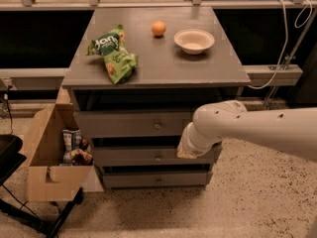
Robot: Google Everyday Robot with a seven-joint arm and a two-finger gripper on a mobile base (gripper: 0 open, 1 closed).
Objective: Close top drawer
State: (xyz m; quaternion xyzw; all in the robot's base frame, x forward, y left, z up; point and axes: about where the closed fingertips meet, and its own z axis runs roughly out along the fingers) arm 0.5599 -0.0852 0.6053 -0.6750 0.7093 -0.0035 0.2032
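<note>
The top drawer (124, 124) is the widest grey front under the cabinet top, with a small round knob (157, 125) at its centre. A dark gap shows above it and it stands slightly out from the cabinet. My gripper (184, 148) is at the end of the white arm (247, 128), which comes in from the right. It sits just below the top drawer's right end, in front of the middle drawer (143, 156). The arm's wrist hides most of it.
On the cabinet top (198, 68) lie a green chip bag (113, 53), an orange (158, 28) and a white bowl (194, 40). An open cardboard box (49, 157) with packets stands on the floor at the left. The bottom drawer (153, 180) is below. A cable (285, 43) hangs at the right.
</note>
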